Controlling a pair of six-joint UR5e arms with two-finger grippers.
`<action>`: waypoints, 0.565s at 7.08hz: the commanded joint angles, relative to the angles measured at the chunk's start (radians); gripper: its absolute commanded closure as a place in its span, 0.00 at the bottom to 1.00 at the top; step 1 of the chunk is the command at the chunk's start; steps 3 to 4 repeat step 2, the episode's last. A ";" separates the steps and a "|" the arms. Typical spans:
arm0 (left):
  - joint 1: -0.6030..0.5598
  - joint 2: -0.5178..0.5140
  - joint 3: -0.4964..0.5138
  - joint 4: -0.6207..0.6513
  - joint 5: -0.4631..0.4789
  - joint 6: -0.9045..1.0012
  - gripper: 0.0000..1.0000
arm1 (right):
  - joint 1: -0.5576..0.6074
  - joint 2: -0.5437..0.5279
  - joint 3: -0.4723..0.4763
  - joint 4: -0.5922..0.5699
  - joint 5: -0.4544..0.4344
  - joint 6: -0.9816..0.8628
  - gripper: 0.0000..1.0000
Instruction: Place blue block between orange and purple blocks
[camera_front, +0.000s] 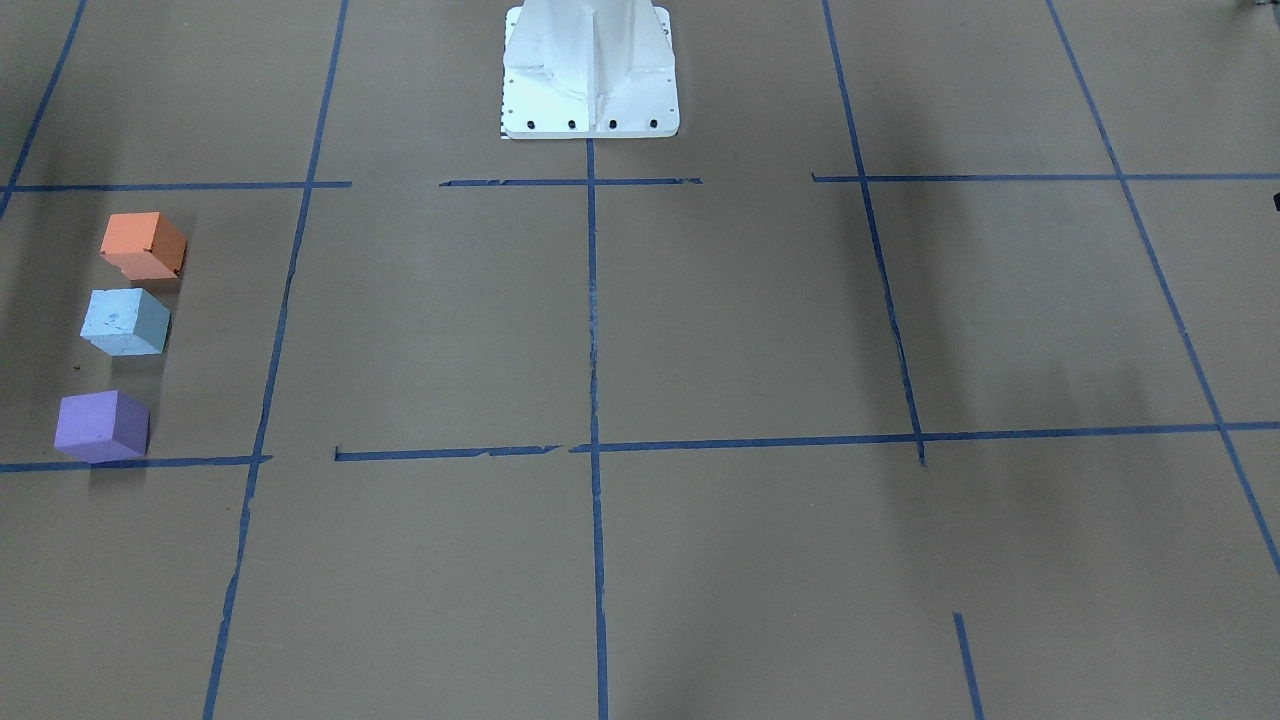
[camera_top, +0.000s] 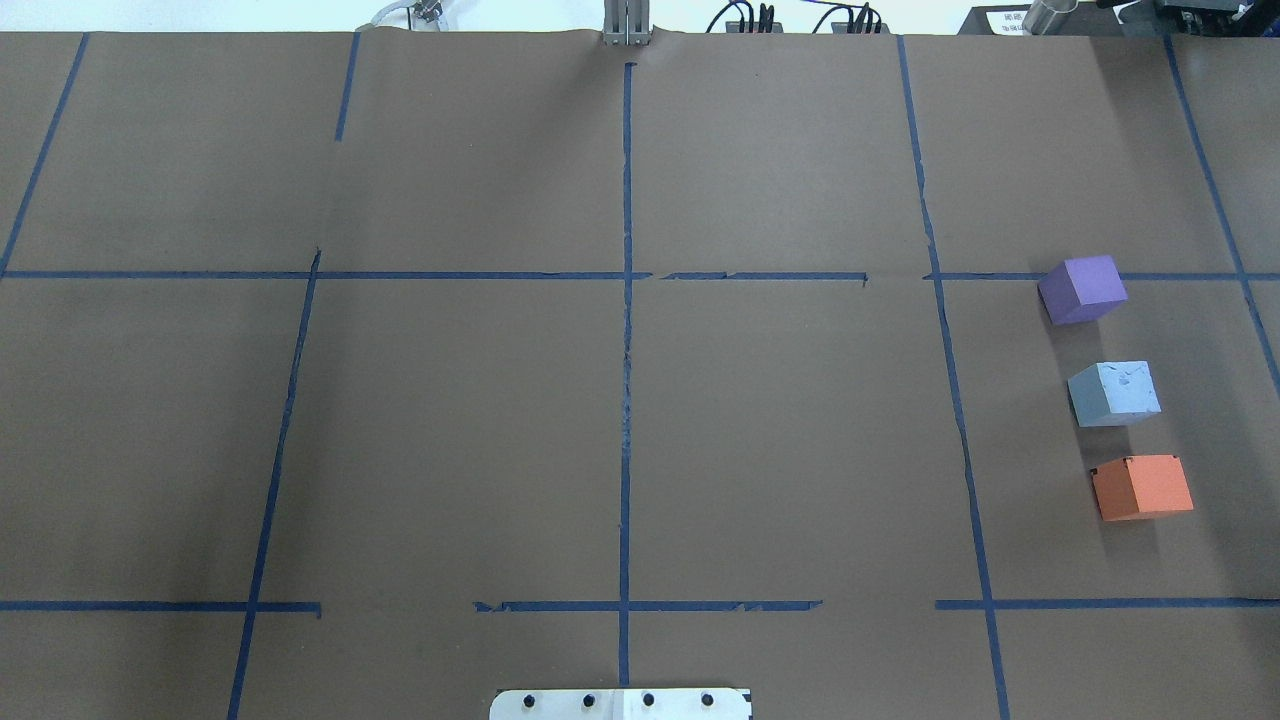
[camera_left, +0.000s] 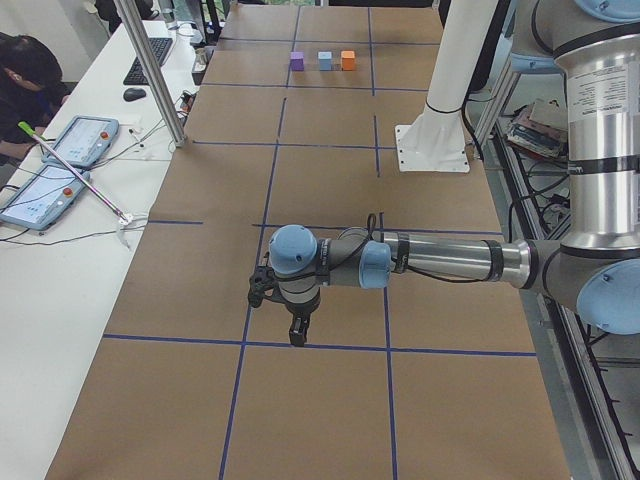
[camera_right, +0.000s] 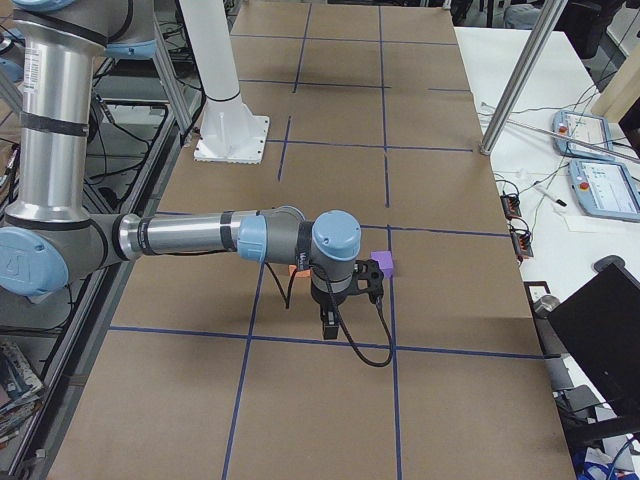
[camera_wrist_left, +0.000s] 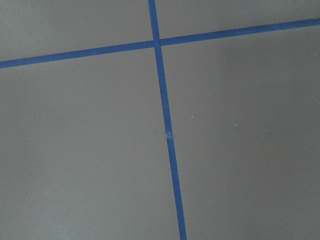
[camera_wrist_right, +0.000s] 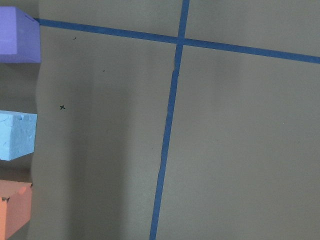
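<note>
Three foam blocks stand in a row on the brown table: the orange block (camera_top: 1141, 487), the light blue block (camera_top: 1114, 393) in the middle and the purple block (camera_top: 1082, 289). The row also shows in the front-facing view, orange (camera_front: 143, 245), blue (camera_front: 125, 322), purple (camera_front: 102, 426), and at the left edge of the right wrist view, with the blue block (camera_wrist_right: 15, 136) there. My right gripper (camera_right: 330, 328) hangs above the table beside the row and hides the blue block in that side view. My left gripper (camera_left: 298, 335) hangs over bare table far from the blocks. I cannot tell whether either is open or shut.
The white robot pedestal (camera_front: 590, 70) stands at the table's middle edge. Blue tape lines (camera_top: 626, 400) divide the table into squares. A side table with tablets (camera_left: 60, 165), cables and a metal pole (camera_left: 150, 70) runs along the operators' side, where a person sits.
</note>
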 joint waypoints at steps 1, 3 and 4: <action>0.000 0.001 -0.001 0.000 0.000 0.000 0.00 | -0.004 0.000 0.000 0.016 0.002 0.000 0.00; 0.000 0.001 0.002 0.000 0.000 0.000 0.00 | -0.007 -0.002 0.000 0.014 0.003 0.000 0.00; 0.000 0.001 0.002 0.000 0.000 0.000 0.00 | -0.007 -0.002 0.000 0.014 0.003 0.000 0.00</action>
